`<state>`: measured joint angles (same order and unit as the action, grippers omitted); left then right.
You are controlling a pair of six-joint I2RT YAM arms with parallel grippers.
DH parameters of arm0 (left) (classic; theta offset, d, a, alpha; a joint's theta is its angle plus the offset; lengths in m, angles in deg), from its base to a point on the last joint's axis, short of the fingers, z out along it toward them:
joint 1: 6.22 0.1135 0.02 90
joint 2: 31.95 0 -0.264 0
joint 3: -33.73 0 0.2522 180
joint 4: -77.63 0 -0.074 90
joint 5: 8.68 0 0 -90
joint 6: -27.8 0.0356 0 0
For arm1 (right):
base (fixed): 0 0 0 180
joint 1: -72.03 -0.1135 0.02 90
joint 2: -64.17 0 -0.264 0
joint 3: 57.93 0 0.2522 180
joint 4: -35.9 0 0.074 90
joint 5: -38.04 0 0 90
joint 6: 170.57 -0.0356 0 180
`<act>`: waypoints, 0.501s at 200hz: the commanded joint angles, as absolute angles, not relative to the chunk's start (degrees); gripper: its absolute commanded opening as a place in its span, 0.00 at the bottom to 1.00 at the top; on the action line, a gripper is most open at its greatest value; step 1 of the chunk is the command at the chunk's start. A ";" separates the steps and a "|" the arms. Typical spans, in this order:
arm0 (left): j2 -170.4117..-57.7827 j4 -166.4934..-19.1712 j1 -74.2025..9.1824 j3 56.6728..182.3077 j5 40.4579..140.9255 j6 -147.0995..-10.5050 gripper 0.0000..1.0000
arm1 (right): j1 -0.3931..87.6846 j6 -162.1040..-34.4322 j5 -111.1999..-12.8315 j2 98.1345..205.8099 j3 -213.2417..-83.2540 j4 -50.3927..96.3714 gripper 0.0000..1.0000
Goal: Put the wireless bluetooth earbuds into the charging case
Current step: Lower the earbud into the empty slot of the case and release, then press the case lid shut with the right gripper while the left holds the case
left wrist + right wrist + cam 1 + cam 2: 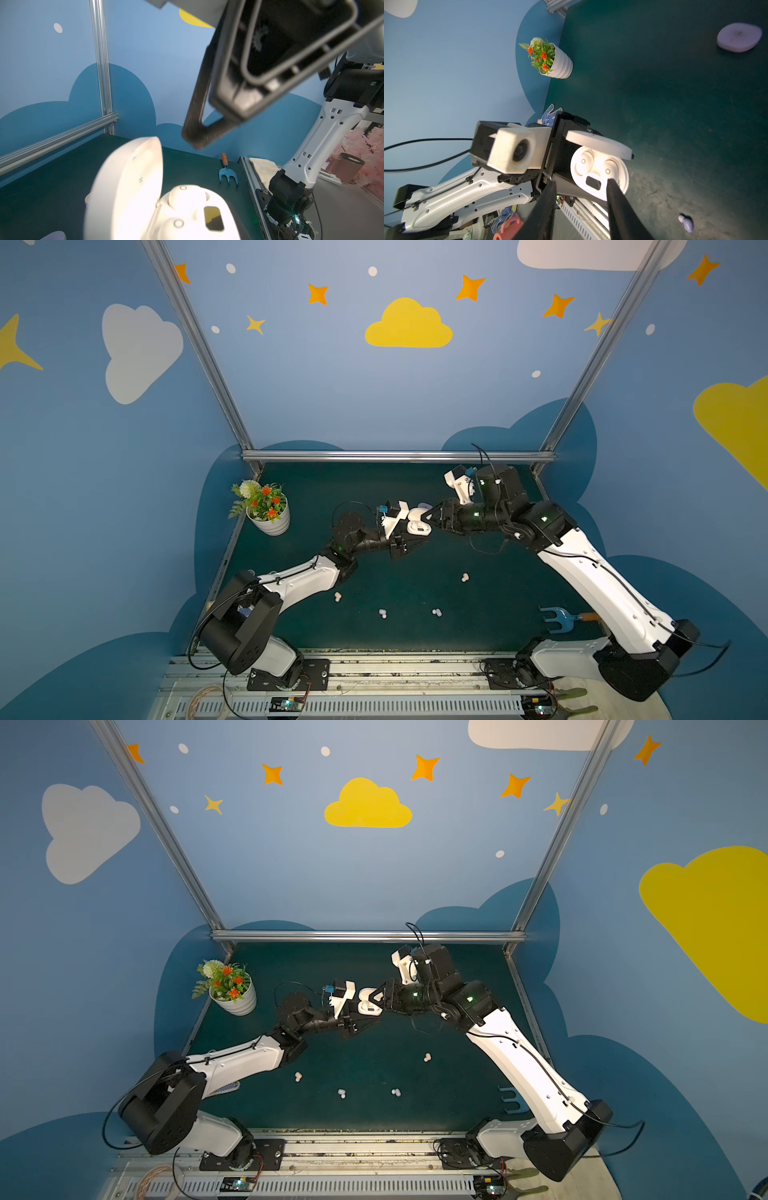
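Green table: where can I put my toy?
Bare mat: along the back rail past the flower pot, and between the earbuds and blue garden fork. Crowded mid-table: left gripper and right gripper meet at the open charging case.

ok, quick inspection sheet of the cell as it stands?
Surface: dark green mat, scuffed, nothing spilled.
Job's things: white charging case open, lid up; four earbuds loose on mat, two peach, two lavender.
Clutter: flower pot, blue garden fork, lavender case.
Grippers: left gripper shut on the white case; right gripper fingers apart at its wells, empty.
Cables: black wrist cable loops low under right arm.
Surroundings: blue cloud-painted walls, aluminium frame.
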<state>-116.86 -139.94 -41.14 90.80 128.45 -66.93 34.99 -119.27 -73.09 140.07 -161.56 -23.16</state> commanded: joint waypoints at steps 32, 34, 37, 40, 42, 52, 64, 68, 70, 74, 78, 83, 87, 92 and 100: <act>-116.81 -141.53 -42.00 91.41 129.31 -66.76 0.27 | 37.21 -112.04 -72.97 147.67 -172.08 -30.99 0.36; -116.71 -141.55 -41.99 91.41 129.31 -66.77 0.27 | 37.22 -111.86 -73.03 148.02 -172.49 -31.24 0.36; -116.72 -141.59 -41.99 91.49 129.31 -66.73 0.27 | 37.22 -111.59 -73.12 148.63 -173.11 -31.59 0.36; -116.73 -141.56 -42.00 91.50 129.31 -66.71 0.27 | 37.22 -111.31 -73.17 149.19 -173.60 -31.97 0.36; -116.72 -141.60 -41.99 91.49 129.31 -66.71 0.27 | 37.22 -111.08 -73.26 149.57 -173.92 -32.17 0.35; -116.69 -141.51 -42.02 91.56 129.31 -66.68 0.27 | 37.13 -110.32 -73.45 150.82 -175.14 -32.77 0.36; -116.75 -141.26 -41.99 91.52 129.31 -66.63 0.27 | 37.03 -109.94 -74.07 151.72 -175.70 -32.79 0.35; -116.80 -141.16 -42.06 91.52 129.39 -66.55 0.27 | 36.97 -109.85 -74.24 151.86 -175.90 -32.79 0.35; -116.78 -141.12 -42.07 91.52 129.40 -66.58 0.27 | 36.90 -109.80 -74.32 151.95 -175.93 -32.79 0.35; -116.85 -141.16 -42.01 91.53 129.40 -66.58 0.27 | 36.74 -109.76 -74.37 152.02 -176.08 -32.92 0.35; -116.85 -141.13 -42.04 91.53 129.43 -66.59 0.27 | 36.62 -109.67 -74.37 152.10 -176.11 -33.07 0.35; -116.94 -141.09 -42.12 91.52 129.42 -66.68 0.27 | 36.48 -109.66 -74.45 152.03 -176.10 -33.21 0.36; -117.08 -141.14 -42.15 91.52 129.48 -66.68 0.27 | 36.28 -109.79 -74.56 151.98 -175.90 -33.23 0.36; -117.07 -141.09 -42.09 91.53 129.48 -66.68 0.27 | 36.03 -109.90 -74.78 151.80 -175.62 -33.23 0.36; -117.06 -141.12 -42.09 91.52 129.47 -66.68 0.27 | 35.53 -110.25 -75.13 151.54 -174.99 -33.10 0.36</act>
